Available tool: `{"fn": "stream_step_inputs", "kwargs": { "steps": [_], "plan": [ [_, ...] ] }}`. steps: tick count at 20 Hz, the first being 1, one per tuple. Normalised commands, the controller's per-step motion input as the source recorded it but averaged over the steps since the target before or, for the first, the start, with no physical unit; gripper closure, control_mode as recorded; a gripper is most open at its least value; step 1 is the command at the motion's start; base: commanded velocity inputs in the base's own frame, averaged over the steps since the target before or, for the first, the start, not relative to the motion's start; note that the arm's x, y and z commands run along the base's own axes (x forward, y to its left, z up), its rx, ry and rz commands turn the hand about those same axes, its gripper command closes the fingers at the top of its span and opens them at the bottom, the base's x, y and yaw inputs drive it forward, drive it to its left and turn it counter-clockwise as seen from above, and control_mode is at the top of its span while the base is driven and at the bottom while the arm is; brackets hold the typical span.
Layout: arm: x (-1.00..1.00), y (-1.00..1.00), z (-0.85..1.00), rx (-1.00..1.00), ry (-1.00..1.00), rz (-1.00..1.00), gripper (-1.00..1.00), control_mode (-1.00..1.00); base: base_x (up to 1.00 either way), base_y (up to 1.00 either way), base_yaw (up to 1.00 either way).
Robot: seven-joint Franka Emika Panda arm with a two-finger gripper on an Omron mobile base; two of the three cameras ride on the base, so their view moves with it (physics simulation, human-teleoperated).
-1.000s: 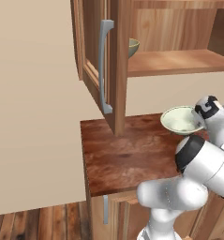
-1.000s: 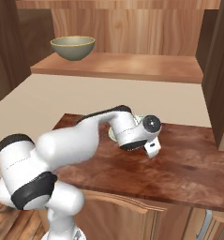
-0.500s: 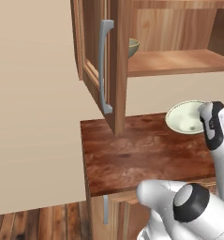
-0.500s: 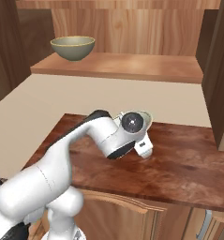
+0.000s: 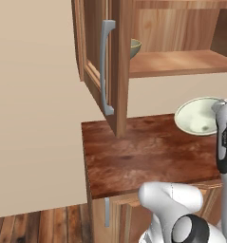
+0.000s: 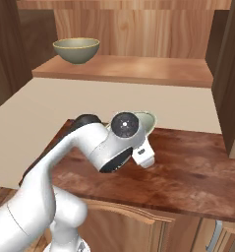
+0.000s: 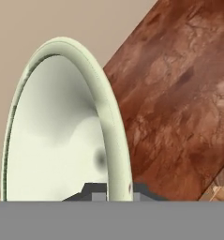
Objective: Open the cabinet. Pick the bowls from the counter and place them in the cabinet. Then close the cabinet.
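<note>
The cabinet (image 5: 119,71) hangs open, its left door swung out with the grey bar handle (image 5: 107,66) facing me. An olive-tan bowl (image 6: 76,49) stands on the wooden shelf (image 6: 138,69) inside, at its left end. My gripper (image 7: 115,191) is shut on the rim of the pale white-green bowl (image 7: 62,136), which hangs tilted just above the back of the counter (image 5: 134,156). In the left base view that bowl (image 5: 200,116) sits at the right, with the gripper (image 5: 219,108) on its right rim. My hand hides most of the bowl (image 6: 147,118) in the right base view.
The open right door (image 6: 229,74) hangs above the counter's right end. The left door's lower corner (image 5: 116,128) reaches down close to the counter. A base cabinet with a short grey handle (image 5: 107,212) sits below. A beige wall runs behind.
The arm has swung, carrying the pale bowl a little to the right and up, and the bowl has tipped more on edge. The olive bowl and the doors have not moved.
</note>
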Motion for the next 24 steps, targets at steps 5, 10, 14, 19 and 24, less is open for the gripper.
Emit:
{"fn": "stream_step_inputs", "kwargs": {
  "steps": [5,10,14,19,24],
  "plan": [
    [-0.64,0.09,0.62,0.00,0.01,-0.03,1.00,-1.00,0.00,0.00,0.00],
    [-0.25,0.23,0.69,0.00,0.03,-0.12,1.00,-1.00,0.00,0.00,0.00],
    [-0.18,0.20,0.54,0.00,0.01,-0.16,1.00,-1.00,0.00,0.00,0.00],
    [-0.21,0.13,0.37,0.02,0.00,-0.17,1.00,-1.00,0.00,0.00,0.00],
    [-0.22,0.10,0.30,0.05,-0.04,-0.16,1.00,-1.00,0.00,0.00,0.00]
  ]
}}
